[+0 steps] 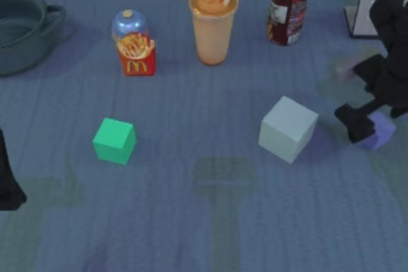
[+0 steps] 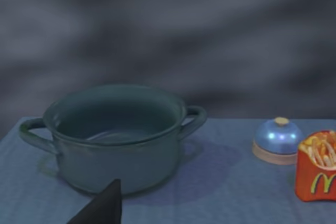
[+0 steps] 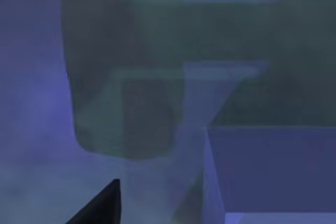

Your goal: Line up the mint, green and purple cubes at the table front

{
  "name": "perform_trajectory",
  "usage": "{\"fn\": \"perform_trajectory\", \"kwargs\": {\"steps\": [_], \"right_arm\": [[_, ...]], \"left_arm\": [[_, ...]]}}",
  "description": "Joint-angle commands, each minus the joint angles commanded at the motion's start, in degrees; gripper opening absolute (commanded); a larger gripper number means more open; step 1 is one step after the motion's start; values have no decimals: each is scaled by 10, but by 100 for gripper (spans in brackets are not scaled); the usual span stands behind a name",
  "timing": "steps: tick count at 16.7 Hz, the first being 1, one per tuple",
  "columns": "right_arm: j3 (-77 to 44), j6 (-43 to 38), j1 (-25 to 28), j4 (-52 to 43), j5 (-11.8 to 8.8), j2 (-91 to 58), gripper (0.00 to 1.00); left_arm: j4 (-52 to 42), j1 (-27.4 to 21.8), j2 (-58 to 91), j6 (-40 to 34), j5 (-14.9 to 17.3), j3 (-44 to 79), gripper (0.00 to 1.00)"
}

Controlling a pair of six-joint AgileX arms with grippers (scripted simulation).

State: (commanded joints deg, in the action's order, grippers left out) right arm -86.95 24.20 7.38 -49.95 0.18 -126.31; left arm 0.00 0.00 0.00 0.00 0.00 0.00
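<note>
The purple cube (image 1: 381, 130) sits at the right gripper (image 1: 364, 125), whose jaws' spread I cannot tell.

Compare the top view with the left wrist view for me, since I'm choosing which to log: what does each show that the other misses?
Only the top view shows the large pale mint cube, medium vivid green cube, small violet-purple cube beside the right gripper, the orange drink cup and the red can. Only the left wrist view shows both of the dark teal pot's handles. Both show the pot, blue-domed bell, red fries box and blue-grey table.
</note>
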Motion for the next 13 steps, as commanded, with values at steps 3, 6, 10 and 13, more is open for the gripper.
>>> {"fn": "perform_trajectory", "kwargs": {"steps": [3,6,10,13], "right_arm": [[27,-1,1,45,0,-24,100],[28,-1,1,47,0,-26,100],[28,-1,1,47,0,-26,77],[28,-1,1,47,0,-26,55]], "left_arm": [[0,0,0,0,0,0,100],[0,0,0,0,0,0,100],[0,0,0,0,0,0,100],[0,0,0,0,0,0,100]]}}
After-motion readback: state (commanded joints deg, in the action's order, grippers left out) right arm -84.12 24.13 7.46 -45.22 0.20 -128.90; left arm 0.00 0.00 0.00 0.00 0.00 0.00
